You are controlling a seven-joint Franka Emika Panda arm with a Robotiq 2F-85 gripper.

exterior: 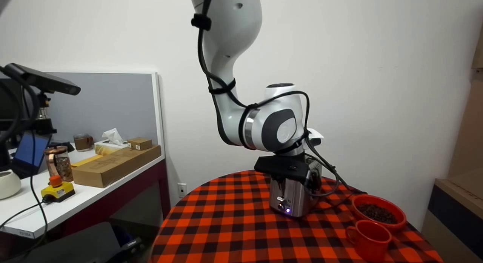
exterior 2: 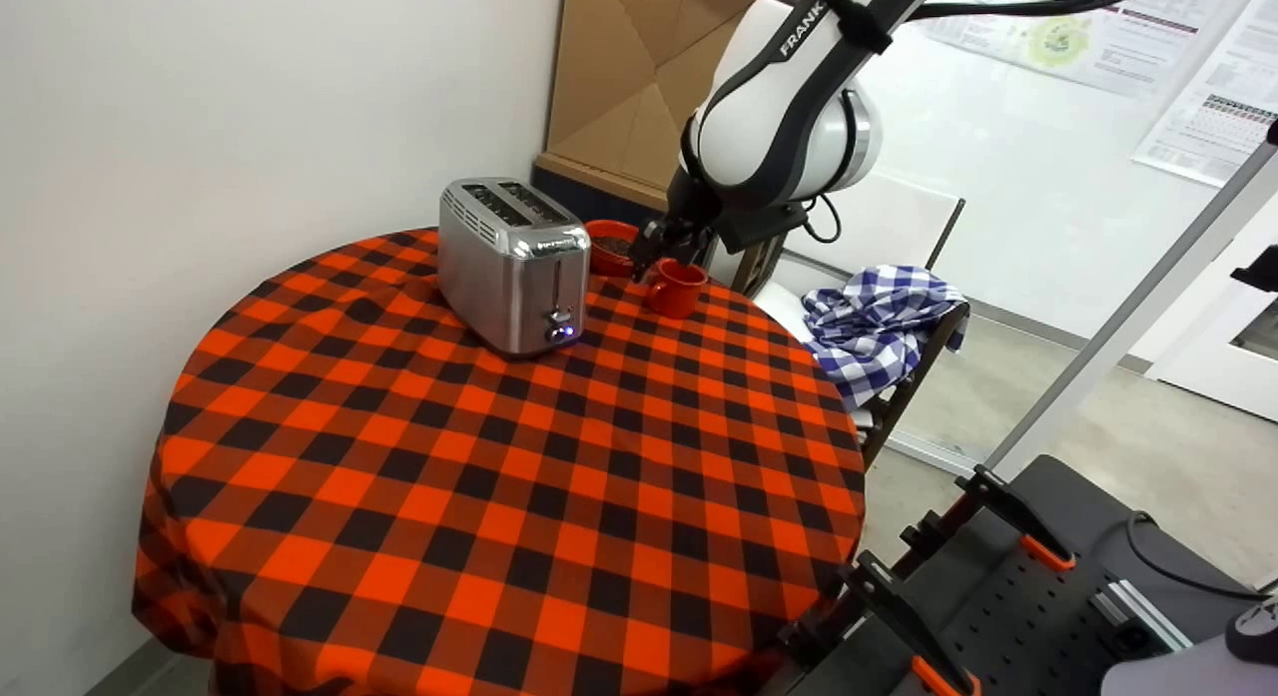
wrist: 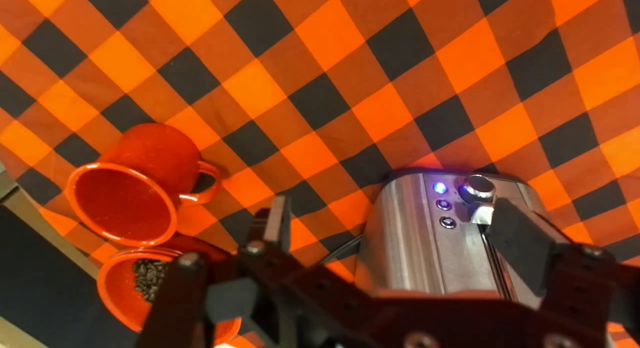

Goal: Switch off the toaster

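Hovering nr 1 toaster (exterior 2: 504,277) w/ light (wrist: 440,187) on, 2 fingers (wrist: 520,245) wide apart, 1 red mug (wrist: 156,153), 1 red bowl (wrist: 116,285)

1 red mug (exterior: 371,243), 1 bowl (exterior: 377,200)

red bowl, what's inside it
Dark brown beans lie inside the red bowl; whatever is beneath them is covered and cannot be seen. In the wrist view, the gripper hides part of the bowl.

Glossy metal toaster (exterior 2: 509,272) (faintly brushed).
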